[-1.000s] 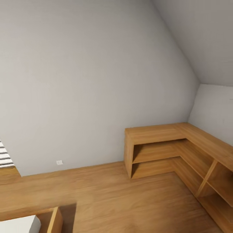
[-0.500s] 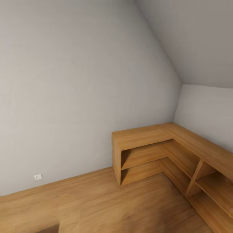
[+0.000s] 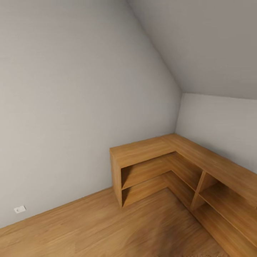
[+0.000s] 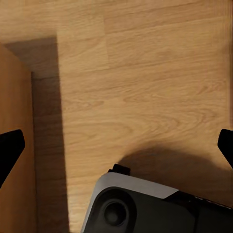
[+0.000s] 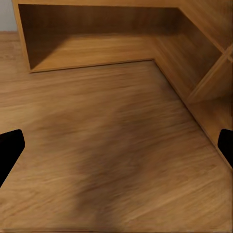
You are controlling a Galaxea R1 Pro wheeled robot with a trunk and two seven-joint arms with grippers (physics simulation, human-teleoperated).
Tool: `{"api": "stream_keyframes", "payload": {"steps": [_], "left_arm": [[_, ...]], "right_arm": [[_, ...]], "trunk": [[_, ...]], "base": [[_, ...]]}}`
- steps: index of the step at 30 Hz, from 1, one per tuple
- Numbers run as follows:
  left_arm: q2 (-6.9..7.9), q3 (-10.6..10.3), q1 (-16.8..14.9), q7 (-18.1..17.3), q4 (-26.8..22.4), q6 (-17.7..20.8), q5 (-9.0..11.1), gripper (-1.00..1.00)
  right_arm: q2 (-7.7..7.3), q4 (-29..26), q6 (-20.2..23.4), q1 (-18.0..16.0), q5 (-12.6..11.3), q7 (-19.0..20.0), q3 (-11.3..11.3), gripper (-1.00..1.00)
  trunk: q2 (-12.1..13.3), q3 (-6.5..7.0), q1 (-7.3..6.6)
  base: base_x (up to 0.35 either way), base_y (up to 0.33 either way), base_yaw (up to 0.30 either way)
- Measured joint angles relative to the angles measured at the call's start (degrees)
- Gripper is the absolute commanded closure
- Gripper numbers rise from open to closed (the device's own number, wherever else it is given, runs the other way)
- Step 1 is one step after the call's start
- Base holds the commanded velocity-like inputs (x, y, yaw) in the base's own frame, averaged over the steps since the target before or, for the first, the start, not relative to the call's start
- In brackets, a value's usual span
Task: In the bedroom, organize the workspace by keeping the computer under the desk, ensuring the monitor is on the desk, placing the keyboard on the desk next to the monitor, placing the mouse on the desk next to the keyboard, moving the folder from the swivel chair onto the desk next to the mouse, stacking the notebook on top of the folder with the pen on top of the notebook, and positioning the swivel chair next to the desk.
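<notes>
Matt wood-grain floor (image 3: pixel 107 225) and corner shelving (image 3: pixel 142 153), smooth matt grey walls (image 3: pixel 64 107), perhaps glossy plastic robot base (image 4: pixel 141 208).

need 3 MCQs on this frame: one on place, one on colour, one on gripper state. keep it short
1. Where does the wooden shelf unit stand?
A. In the corner where two walls meet
B. In the middle of the floor
C. Hanging from the ceiling

2. What colour is the wall?
A. Blue
B. Light grey
C. Green

3. How is the right gripper?
A. Shut on a pen
B. Shut on a book
C. Open, holding nothing

Answers: 1 A, the L-shaped unit runs along both walls into the corner. 2 B, the wall is plain light grey above the wood floor. 3 C, its dark fingertips sit far apart with only floor between them.
</notes>
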Motion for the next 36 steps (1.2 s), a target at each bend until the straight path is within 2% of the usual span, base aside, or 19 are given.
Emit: {"api": "stream_keyframes", "payload": {"steps": [7, 23, 36], "left_arm": [[0.03, 0.0, 0.0, 0.0, 0.0, 0.0, 0.0, -1.0], [0.03, 0.0, 0.0, 0.0, 0.0, 0.0, 0.0, -1.0], [0.03, 0.06, 0.0, 0.0, 0.0, -0.08, 0.0, -1.0]], "right_arm": [[0.0, -0.01, 0.24, 0.0, -0.04, 0.07, -0.01, -1.0], [0.0, -0.03, 0.29, 0.0, -0.12, 0.09, -0.12, -1.0], [0.03, -0.03, 0.29, 0.0, -0.12, 0.09, -0.11, -1.0]], "trunk": [[0.0, 0.19, -0.01], [0.0, 0.63, -0.02], [0.0, 0.99, 0.0]], "base": [[0.037, 0.0, -0.259], [0.262, 0.0, -0.266], [0.04, 0.0, -0.272]]}}
